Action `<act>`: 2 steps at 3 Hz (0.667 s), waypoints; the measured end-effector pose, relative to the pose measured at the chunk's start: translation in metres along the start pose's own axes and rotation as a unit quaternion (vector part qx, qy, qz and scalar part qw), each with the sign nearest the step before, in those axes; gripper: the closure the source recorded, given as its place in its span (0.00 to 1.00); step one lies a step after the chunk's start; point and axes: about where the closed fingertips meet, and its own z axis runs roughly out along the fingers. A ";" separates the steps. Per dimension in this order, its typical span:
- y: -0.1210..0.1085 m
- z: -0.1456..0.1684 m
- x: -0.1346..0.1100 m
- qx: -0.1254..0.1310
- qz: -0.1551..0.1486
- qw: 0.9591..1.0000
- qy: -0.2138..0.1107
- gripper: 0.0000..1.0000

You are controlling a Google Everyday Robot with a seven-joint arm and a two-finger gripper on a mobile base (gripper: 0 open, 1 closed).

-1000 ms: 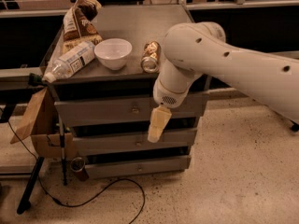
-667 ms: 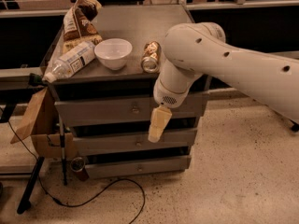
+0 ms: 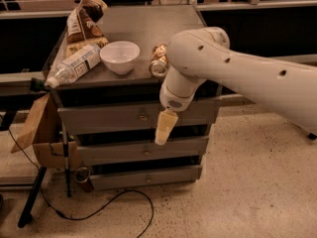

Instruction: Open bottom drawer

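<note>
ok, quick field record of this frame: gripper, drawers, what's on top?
gripper: pointing down in front of the cabinet, tip at the upper edge of the middle drawer
bottom drawer: looks shut, gripper well above it, no contact
top drawer: looks shut
on top: white bowl; water bottle lying down; snack bag; can on its side
left of cabinet: cardboard box
floor: cable

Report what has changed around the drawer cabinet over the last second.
Only the arm and gripper moved, slightly left. The gripper hangs in front of the cabinet, near the middle drawer's upper edge. The bottom drawer is shut. The bowl, bottle, can and bag lie as before.
</note>
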 end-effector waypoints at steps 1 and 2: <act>-0.022 0.024 0.004 0.006 0.009 1.000 0.014 0.00; -0.043 0.051 0.011 -0.004 0.022 0.999 0.039 0.00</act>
